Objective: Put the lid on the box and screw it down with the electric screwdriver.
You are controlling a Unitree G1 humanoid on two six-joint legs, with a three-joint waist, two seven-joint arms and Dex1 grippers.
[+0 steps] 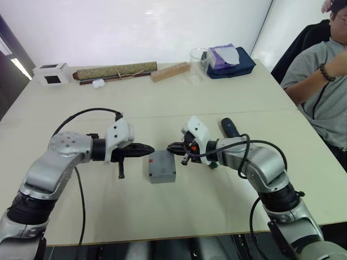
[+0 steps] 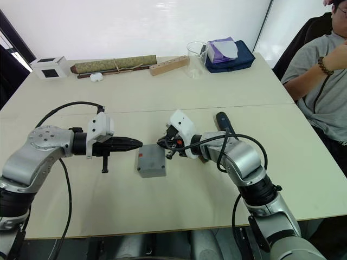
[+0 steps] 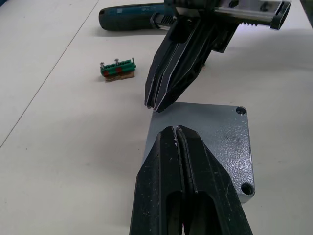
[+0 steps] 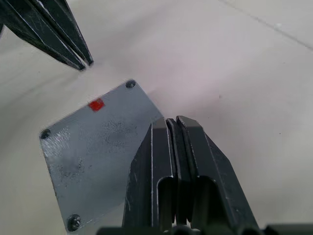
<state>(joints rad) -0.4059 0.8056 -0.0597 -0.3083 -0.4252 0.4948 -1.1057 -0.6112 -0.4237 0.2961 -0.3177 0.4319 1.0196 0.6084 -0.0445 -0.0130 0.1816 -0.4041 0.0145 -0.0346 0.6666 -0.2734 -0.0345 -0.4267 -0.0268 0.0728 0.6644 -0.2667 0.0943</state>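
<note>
Lid seated on box, clenched empty left gripper and right gripper flanking its far edge, electric screwdriver lying far right.

Beige table (two joined tops), white wall

Grey lid with red mark, navy electric screwdriver, black fingers

**Surface Finish Findings**

Lid: grey plastic, pebbled glossy texture, small dark screws set in the corners. Left pincer and right pincer: black, smooth, faintly scuffed along the edges. Desk: pale, smooth, matt. Electric screwdriver: dark casing, dull sheen. Cup: clear, glossy.
</note>
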